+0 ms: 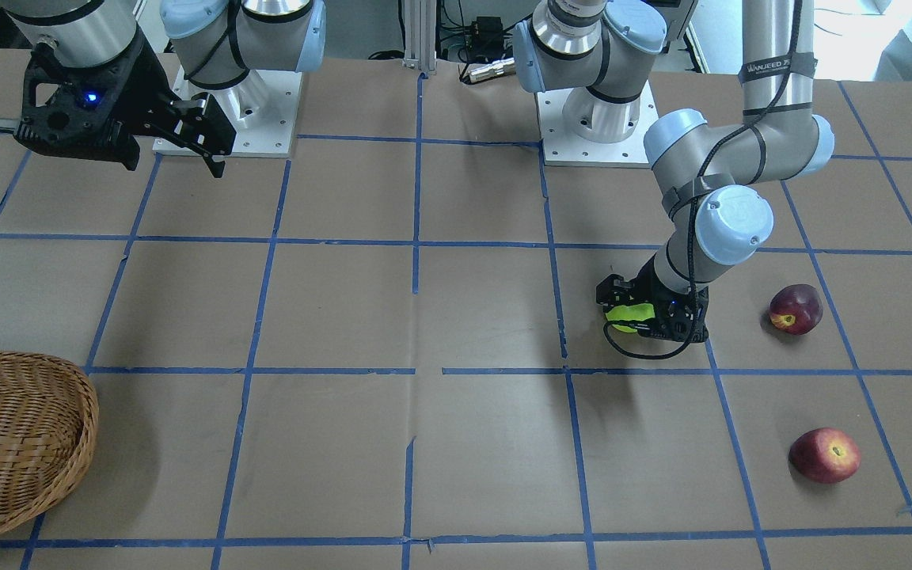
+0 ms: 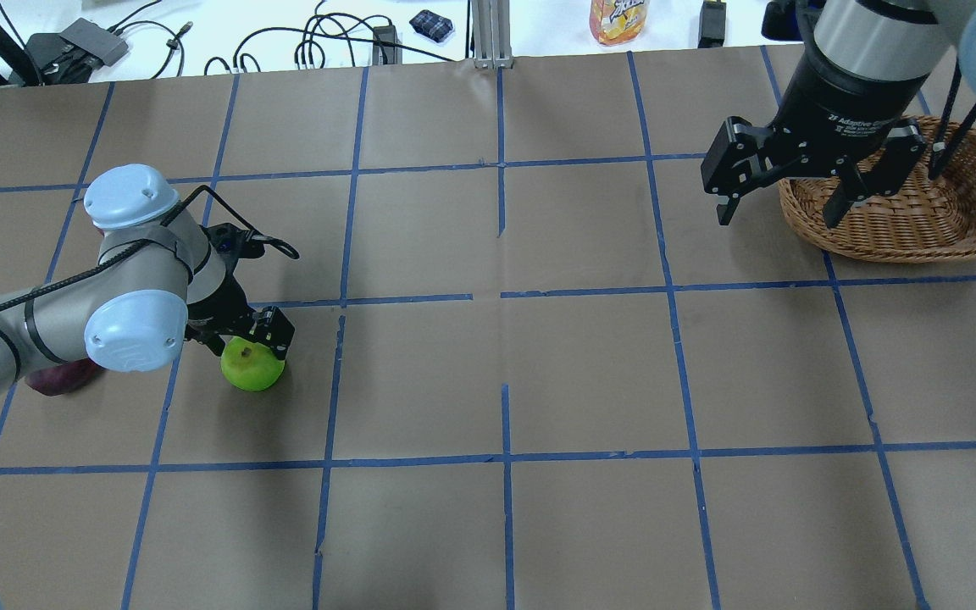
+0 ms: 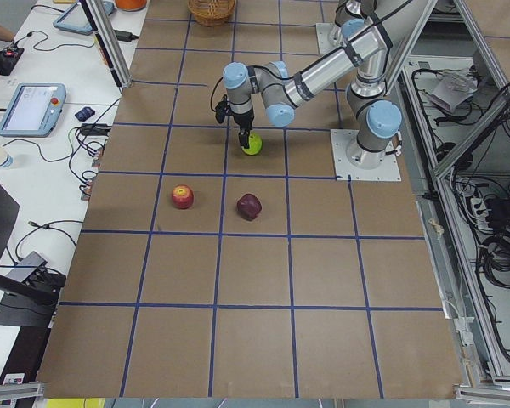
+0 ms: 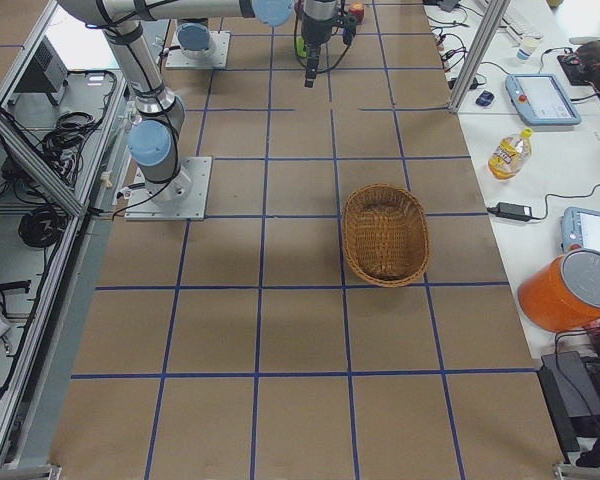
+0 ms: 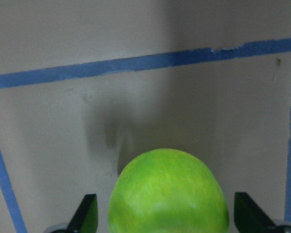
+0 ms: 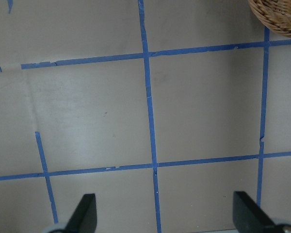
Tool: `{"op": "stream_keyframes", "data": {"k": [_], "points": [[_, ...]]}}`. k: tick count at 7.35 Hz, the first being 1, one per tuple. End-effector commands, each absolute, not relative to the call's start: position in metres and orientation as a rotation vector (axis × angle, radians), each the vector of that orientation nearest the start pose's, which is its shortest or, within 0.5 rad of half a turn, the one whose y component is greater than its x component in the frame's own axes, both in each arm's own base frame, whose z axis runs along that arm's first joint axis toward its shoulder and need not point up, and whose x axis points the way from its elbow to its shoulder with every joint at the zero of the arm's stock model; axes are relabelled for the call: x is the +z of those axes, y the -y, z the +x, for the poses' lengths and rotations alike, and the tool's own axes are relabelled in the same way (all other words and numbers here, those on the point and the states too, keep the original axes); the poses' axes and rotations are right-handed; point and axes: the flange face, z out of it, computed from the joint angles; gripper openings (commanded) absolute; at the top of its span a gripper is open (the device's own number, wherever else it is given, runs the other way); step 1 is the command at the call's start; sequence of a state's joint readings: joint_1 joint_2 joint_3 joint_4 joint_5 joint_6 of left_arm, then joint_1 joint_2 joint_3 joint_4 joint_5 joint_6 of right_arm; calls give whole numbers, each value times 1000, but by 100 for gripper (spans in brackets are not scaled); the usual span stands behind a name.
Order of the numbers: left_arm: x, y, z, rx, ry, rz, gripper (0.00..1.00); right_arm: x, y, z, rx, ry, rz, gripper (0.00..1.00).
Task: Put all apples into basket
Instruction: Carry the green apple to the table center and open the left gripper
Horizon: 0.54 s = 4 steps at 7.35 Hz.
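Green apple point(image 2: 252, 366) sits on the table point(image 2: 590, 364) at the left middle of the overhead view, between the fingers of the left gripper point(image 2: 246, 341), which reaches down over it. In the left wrist view the fruit point(image 5: 169, 194) fills the lower middle of the frame, with a black fingertip point(image 5: 87, 216) at each lower corner. A strip of brown paper shows between each finger and the skin, so the jaws are spread wide around it without pressing on it.

The front-facing view shows what the overhead one mostly hides. A maroon apple point(image 1: 795, 309) lies at right of centre, near the left gripper point(image 1: 646, 313), and a red apple point(image 1: 824, 455) lies at lower right, apart from both. From overhead only a dark sliver of the maroon apple point(image 2: 60, 377) peeks out under the arm.

The right gripper point(image 2: 776, 216) hangs above the table at the upper right of the overhead view, its fingers parted wide and holding nothing. It is well away from the basket point(image 2: 895, 246). Its wrist camera catches only a corner of the basket's rim point(image 6: 276, 22) at the upper right.
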<state>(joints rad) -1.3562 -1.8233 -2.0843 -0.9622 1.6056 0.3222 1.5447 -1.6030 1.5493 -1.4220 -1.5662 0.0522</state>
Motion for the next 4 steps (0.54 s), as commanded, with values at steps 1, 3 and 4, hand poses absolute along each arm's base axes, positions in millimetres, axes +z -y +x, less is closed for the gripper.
{"op": "stream_keyframes", "data": {"k": [1,3,4], "points": [[180,485,-29,280,-3138,176,37,500,471,122,152,-3132,123,100],[192,494,-30,226,-3146,126,10,497,471,121,159,-3136,123,100],[209,516,-46,165,-3158,-74,10,493,470,115,175,-3195,117,100]]}}
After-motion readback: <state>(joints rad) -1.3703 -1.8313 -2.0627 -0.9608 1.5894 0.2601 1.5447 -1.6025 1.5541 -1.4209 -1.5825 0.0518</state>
